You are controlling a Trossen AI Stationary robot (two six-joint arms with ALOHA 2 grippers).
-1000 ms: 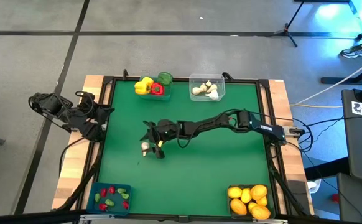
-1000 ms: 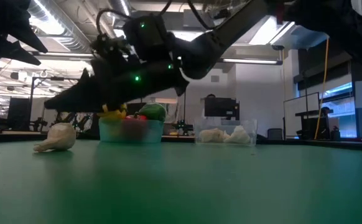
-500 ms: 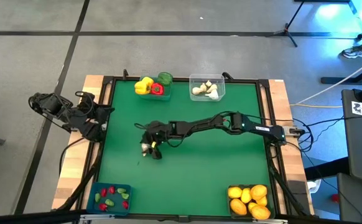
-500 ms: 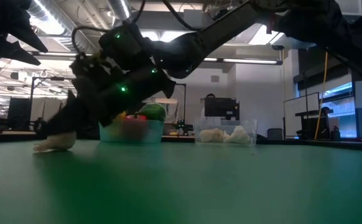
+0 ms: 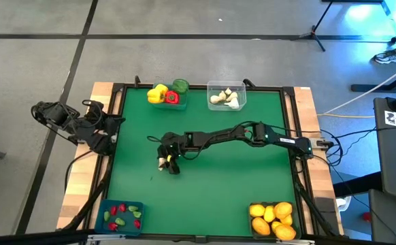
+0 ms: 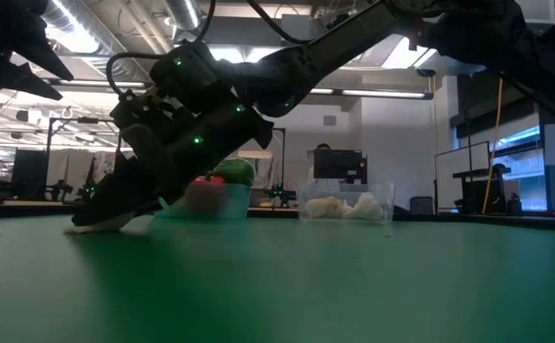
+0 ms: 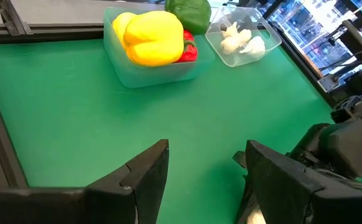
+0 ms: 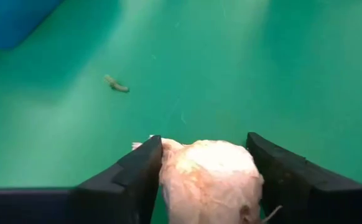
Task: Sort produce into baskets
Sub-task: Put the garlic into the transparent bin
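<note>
Since a second ago the right arm has lowered its right gripper [image 5: 162,162] onto the loose garlic bulb [image 8: 209,177], which then lay clear of the fingers.

At the left edge, the left arm waits folded over the wooden border, its left gripper [image 7: 206,171] hanging with fingers apart and nothing between them. Ahead of it stand the teal basket [image 5: 165,102] of bell peppers and the clear basket [image 5: 225,87] of garlic, both against the far rim.

Near the mat's middle, the right arm reaches in low from the right side, wrist tilted steeply down so the fingertips meet the green mat [image 5: 218,190]. Open mat surrounds it on every side; the blue basket [image 5: 122,216] and the basket of citrus [image 5: 273,219] sit well apart in the near corners. The fingers press against both flanks of the bulb, which rests on the mat. A tiny stray scrap [image 8: 117,84] lies just beyond.
</note>
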